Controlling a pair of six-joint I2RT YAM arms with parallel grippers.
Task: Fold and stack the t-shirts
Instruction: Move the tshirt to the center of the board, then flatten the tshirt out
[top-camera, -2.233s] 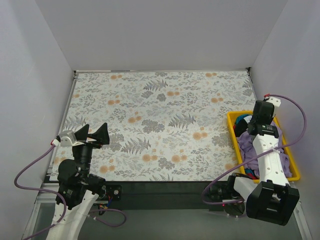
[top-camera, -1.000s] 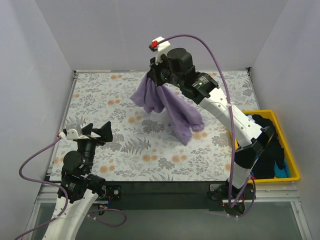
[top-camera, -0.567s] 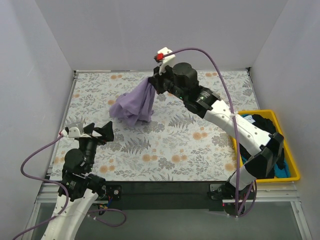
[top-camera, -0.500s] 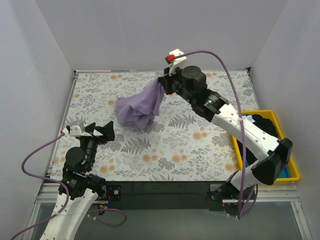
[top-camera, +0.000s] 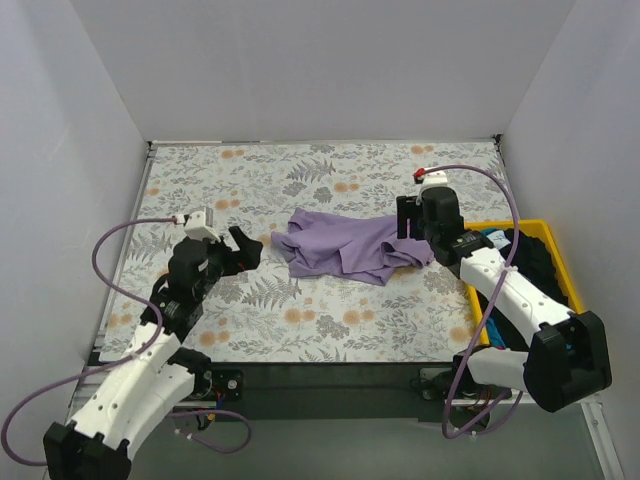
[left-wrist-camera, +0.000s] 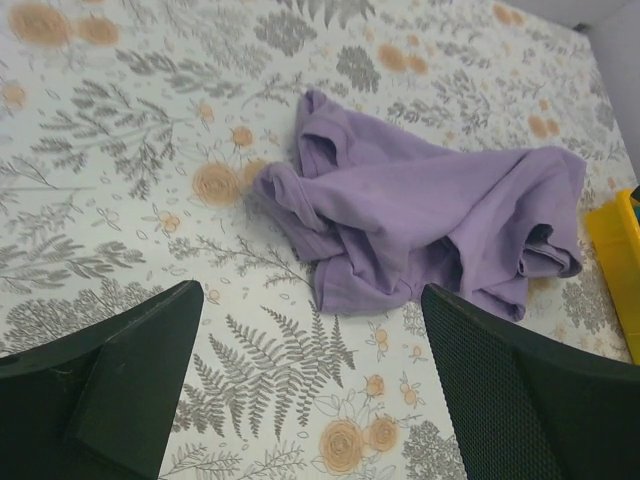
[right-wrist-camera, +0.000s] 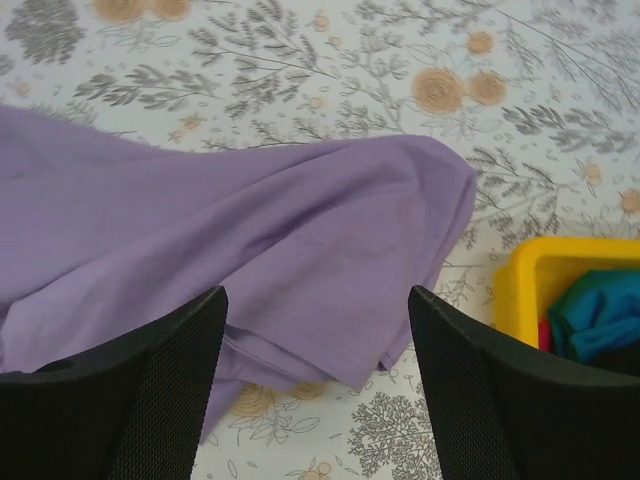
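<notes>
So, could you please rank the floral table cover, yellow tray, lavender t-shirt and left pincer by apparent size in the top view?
1. floral table cover
2. yellow tray, though the right arm hides part
3. lavender t-shirt, crumpled
4. left pincer, clearly smallest

Bright, even light, seems overhead, bounced off white walls (top-camera: 300, 70). Only thin soft shadows under crumpled lavender fabric t-shirt (top-camera: 345, 245). Top view sharp; wrist cams sharp on shirt, but on left gripper (left-wrist-camera: 310, 310) black fingers (left-wrist-camera: 100, 400) dark & bit soft, v. close to lens.
</notes>
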